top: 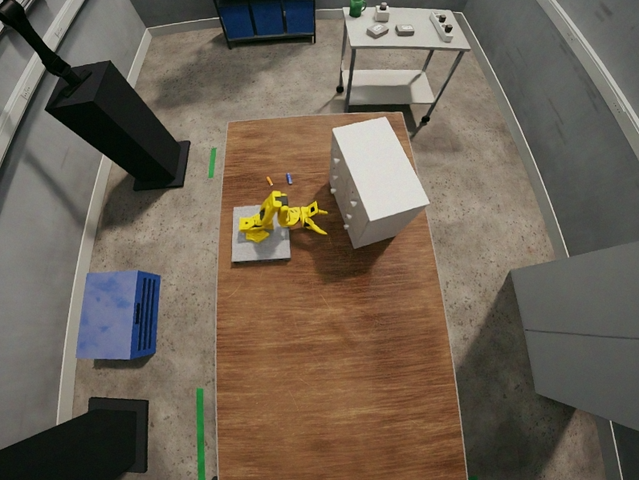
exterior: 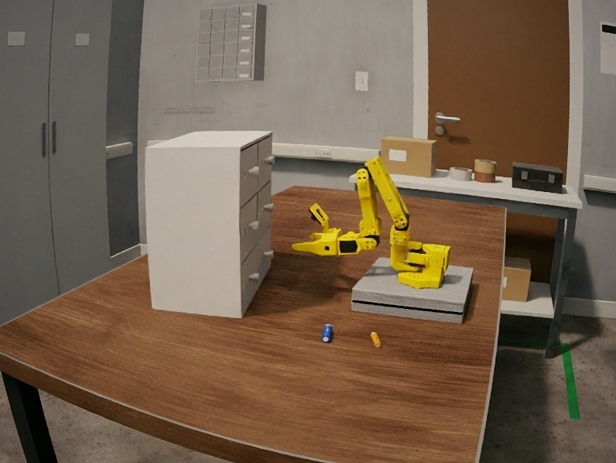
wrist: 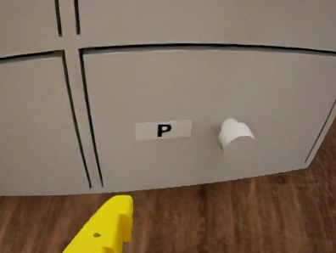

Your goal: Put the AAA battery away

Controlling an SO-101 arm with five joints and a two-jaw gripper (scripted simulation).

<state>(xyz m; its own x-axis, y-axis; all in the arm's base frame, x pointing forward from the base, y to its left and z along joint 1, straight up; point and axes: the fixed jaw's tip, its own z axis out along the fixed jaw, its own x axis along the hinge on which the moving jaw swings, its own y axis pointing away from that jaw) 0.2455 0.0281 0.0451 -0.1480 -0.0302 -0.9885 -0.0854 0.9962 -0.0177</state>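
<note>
A white chest (top: pixel 379 170) (exterior: pixel 193 219) stands upright on the wooden table (top: pixel 335 361) (exterior: pixel 199 389), with all its drawers shut. My gripper (top: pixel 323 221) (exterior: pixel 304 228) is half open and empty. It hovers low, in front of the chest's drawer side. In the wrist view one yellow jaw (wrist: pixel 96 243) points at the bottom drawer marked P (wrist: pixel 164 129), left of its white knob (wrist: pixel 233 133). No K label shows. A thin orange cylinder (top: pixel 269 181) (exterior: pixel 375 340) and a thicker blue one (top: pixel 289 178) (exterior: pixel 326 332) lie on the table, away from the gripper; I cannot tell which is the AAA battery.
The arm stands on a grey foam base (top: pixel 263 247) (exterior: pixel 413 299) near the table's edge. The chest's knobs (exterior: pixel 254 224) stick out toward the gripper. A cart (top: pixel 408 36) and shelves stand off the table.
</note>
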